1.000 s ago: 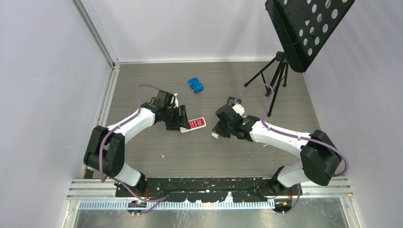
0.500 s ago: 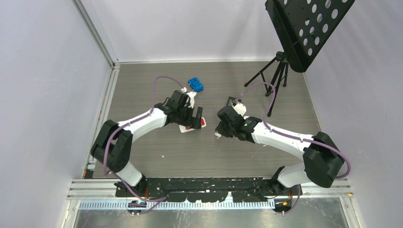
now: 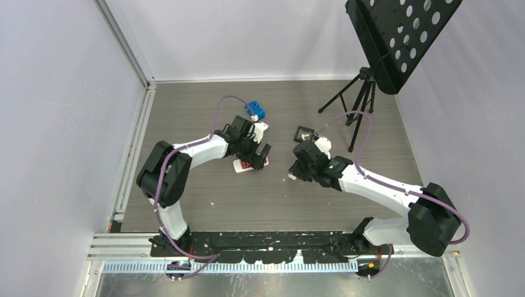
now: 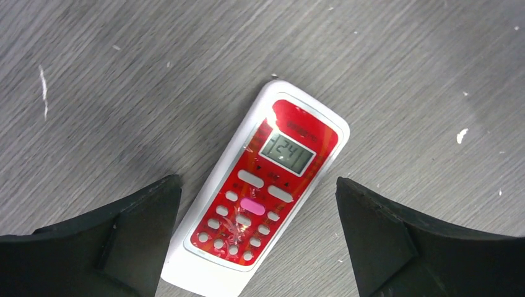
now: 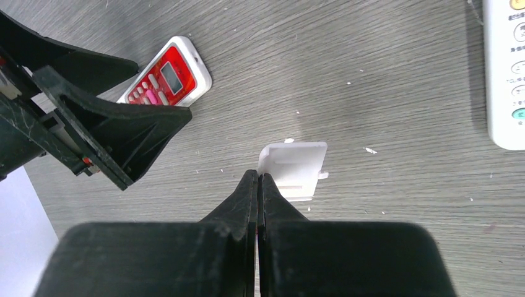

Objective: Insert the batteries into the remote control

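Observation:
The white remote control (image 5: 504, 74) shows only at the right edge of the right wrist view, button face up. No batteries are in view. My right gripper (image 5: 258, 177) is shut on a small white battery cover, low over the floor. Its tips pinch the near edge of the cover (image 5: 294, 170), held up off the floor. In the top view this gripper (image 3: 296, 175) is at mid floor. My left gripper (image 4: 257, 185) is open above a red-faced remote (image 4: 272, 179) with a lit display, one finger on each side and not touching. It also shows in the top view (image 3: 257, 154).
A blue block (image 3: 254, 110) lies behind the left gripper. A small dark square object (image 3: 303, 132) lies behind the right wrist. A tripod (image 3: 356, 105) with a black perforated board stands at the back right. Grey walls close off the left, right and back.
My left arm has reached to the right and farther out, bringing its open gripper over the red-faced remote. My right gripper has shifted a little to the right, with the white cover at its tips.

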Controlling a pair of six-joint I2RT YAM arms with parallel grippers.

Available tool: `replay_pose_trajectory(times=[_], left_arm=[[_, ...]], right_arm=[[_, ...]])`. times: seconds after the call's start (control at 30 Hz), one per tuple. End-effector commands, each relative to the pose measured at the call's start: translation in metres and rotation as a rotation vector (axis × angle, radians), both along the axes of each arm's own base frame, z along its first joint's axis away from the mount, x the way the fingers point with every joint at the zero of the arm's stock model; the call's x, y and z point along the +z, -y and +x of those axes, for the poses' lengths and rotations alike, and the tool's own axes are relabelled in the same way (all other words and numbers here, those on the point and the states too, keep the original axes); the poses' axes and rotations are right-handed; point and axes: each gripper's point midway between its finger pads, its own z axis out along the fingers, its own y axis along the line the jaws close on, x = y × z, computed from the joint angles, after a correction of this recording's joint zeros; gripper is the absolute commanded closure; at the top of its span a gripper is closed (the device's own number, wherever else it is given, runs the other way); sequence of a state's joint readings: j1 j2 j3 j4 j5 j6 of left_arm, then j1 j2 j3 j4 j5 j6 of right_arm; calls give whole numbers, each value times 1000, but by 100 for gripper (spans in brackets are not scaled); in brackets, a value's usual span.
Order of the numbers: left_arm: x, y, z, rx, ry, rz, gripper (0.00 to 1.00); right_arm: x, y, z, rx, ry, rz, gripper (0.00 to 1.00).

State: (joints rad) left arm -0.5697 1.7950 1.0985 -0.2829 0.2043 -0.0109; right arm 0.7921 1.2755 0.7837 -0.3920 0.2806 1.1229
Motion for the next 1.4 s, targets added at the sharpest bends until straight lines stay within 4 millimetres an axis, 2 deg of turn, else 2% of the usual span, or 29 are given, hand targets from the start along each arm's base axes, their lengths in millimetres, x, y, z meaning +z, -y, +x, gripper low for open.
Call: replay_pose_trajectory(times=[0.0, 0.07, 0.27, 0.37, 0.5, 0.67, 0.77, 0.87, 1.0, 1.37], left_arm=[[11, 22, 0, -143, 65, -39, 3], [6, 22, 2, -143, 83, -2, 7], [-3, 20, 10, -106, 109, 39, 32], [0, 22, 8, -88, 107, 14, 43], [11, 35, -3, 0, 10, -90, 53], [39, 65, -32, 50, -155, -336, 55], [54, 73, -39, 79, -226, -440, 56], [62, 73, -38, 139, -325, -544, 56], [70, 71, -26, 243, -471, -745, 56], [66, 80, -11, 379, -644, -979, 57]], right_arm=[[6, 10, 5, -38, 32, 1, 100], [5, 10, 5, -41, 28, 5, 100], [7, 15, 5, -52, 33, 12, 100], [7, 16, 5, -55, 33, 15, 100], [8, 16, 6, -52, 34, 18, 100], [19, 9, 7, -13, 67, 46, 100], [29, 3, 8, 14, 102, 90, 100], [35, 0, 7, 30, 124, 117, 100], [36, -1, 7, 38, 127, 127, 100], [3, -1, 8, 15, 47, 65, 100]])
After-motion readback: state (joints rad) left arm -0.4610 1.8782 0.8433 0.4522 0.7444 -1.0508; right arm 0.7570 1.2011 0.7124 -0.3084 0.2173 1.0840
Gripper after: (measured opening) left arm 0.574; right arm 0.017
